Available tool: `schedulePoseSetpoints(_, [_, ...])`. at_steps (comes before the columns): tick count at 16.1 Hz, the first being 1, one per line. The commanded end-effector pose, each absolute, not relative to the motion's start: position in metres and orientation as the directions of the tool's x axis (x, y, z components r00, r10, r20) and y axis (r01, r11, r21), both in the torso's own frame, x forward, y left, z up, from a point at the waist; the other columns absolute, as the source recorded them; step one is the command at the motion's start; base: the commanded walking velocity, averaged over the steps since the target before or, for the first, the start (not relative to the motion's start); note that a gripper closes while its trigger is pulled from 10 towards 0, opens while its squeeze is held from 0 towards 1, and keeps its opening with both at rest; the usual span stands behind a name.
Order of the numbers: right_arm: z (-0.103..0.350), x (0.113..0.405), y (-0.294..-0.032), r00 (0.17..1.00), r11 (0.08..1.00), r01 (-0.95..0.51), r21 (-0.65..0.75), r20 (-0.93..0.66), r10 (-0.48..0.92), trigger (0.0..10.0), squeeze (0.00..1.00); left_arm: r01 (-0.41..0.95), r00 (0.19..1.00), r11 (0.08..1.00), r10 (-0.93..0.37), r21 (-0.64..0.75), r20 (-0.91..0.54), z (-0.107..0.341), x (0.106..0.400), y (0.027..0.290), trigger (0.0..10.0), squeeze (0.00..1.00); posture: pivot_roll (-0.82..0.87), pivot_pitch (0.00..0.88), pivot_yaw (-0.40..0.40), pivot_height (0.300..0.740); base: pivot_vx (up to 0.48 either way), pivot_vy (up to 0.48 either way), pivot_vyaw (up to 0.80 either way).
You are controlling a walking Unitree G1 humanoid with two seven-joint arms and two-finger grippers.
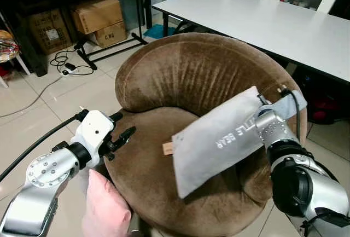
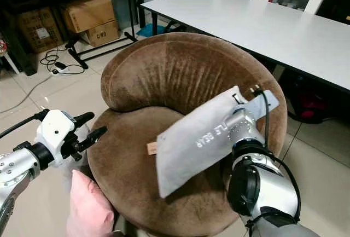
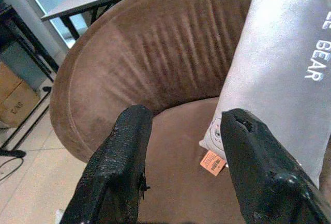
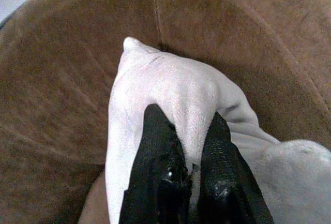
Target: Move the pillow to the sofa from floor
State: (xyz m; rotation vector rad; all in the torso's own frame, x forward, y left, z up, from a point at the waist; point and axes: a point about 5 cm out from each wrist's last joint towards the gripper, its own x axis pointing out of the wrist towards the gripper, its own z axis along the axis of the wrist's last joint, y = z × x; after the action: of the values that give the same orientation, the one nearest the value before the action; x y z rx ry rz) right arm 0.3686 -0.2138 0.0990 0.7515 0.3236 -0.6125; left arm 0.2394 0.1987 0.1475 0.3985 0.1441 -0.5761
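a tiled room with a white table (image 1: 284,23) behind and cardboard boxes (image 1: 98,21) under a dark shelf at the back left. in front sits a round brown sofa (image 1: 186,73). the grey pillow (image 1: 219,138), lettered "bear", hangs tilted over the seat, its upper corner pinched in the right gripper (image 4: 183,146), whose fingers (image 4: 158,146) are closed narrowly on the fabric near the sofa's right arm. its lower corner dips toward the seat's front; whether it touches the cushion cannot be told. a small orange tag (image 3: 212,162) is attached to the pillow's corner. the left gripper (image 3: 181,146) is spread wide with nothing between its fingers, at the sofa's left front edge. a pink pillow (image 1: 104,207) lies below it, against the sofa's base.
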Motion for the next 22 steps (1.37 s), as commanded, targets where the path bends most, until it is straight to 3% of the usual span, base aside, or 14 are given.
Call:
schedulePoseSetpoints(1, [0.108, 0.368, -0.231, 0.794, 0.513, 0.605, 0.608, -0.414, -0.446, 10.0, 0.0, 0.553, 0.833, 0.766, -0.499, 0.329, -0.237, 0.152, 0.237, 0.203, 10.0, 0.0, 0.02, 0.0, -0.021, 0.74, 0.0, 0.0, 0.0])
schedulePoseSetpoints(7, [0.101, 0.356, -0.25, 0.82, 0.372, 0.508, 0.777, -0.304, -0.485, 10.0, 0.0, 0.561, 0.828, 0.759, -0.512, 0.331, -0.228, 0.156, 0.238, 0.204, 10.0, 0.0, 0.01, 0.0, -0.016, 0.74, 0.0, 0.0, 0.0])
schedulePoseSetpoints(10, [0.095, 0.347, -0.261, 0.807, 0.336, 0.497, 0.8, -0.283, -0.518, 10.0, 0.0, 0.566, 0.824, 0.755, -0.519, 0.33, -0.225, 0.158, 0.239, 0.204, 10.0, 0.0, 0.01, 0.0, -0.012, 0.74, 0.0, 0.0, 0.0])
schedulePoseSetpoints(12, [0.089, 0.344, -0.263, 0.81, 0.362, 0.51, 0.781, -0.294, -0.507, 10.0, 0.0, 0.572, 0.82, 0.752, -0.524, 0.328, -0.228, 0.158, 0.24, 0.204, 10.0, 0.0, 0.01, 0.0, 0.002, 0.74, 0.0, 0.0, 0.0])
schedulePoseSetpoints(13, [0.084, 0.342, -0.262, 0.81, 0.382, 0.527, 0.759, -0.313, -0.495, 10.0, 0.19, 0.58, 0.815, 0.749, -0.53, 0.321, -0.235, 0.157, 0.241, 0.204, 10.0, 0.0, 0.01, 0.0, 0.002, 0.74, 0.0, 0.0, 0.0])
schedulePoseSetpoints(14, [0.075, 0.338, -0.26, 0.801, 0.402, 0.561, 0.724, -0.353, -0.483, 10.0, 1.0, 0.6, 0.799, 0.745, -0.547, 0.29, -0.25, 0.154, 0.24, 0.203, 10.0, 0.0, 0.01, 0.0, 0.002, 0.74, 0.0, 0.0, 0.0])
schedulePoseSetpoints(22, [0.102, 0.325, -0.266, 0.859, 0.541, 0.406, 0.737, -0.106, -0.5, 10.0, 1.0, 0.636, 0.768, 0.752, -0.593, 0.176, -0.241, 0.154, 0.233, 0.2, 10.0, 0.0, 0.0, 0.0, -0.004, 0.74, 0.0, 0.0, 0.0])
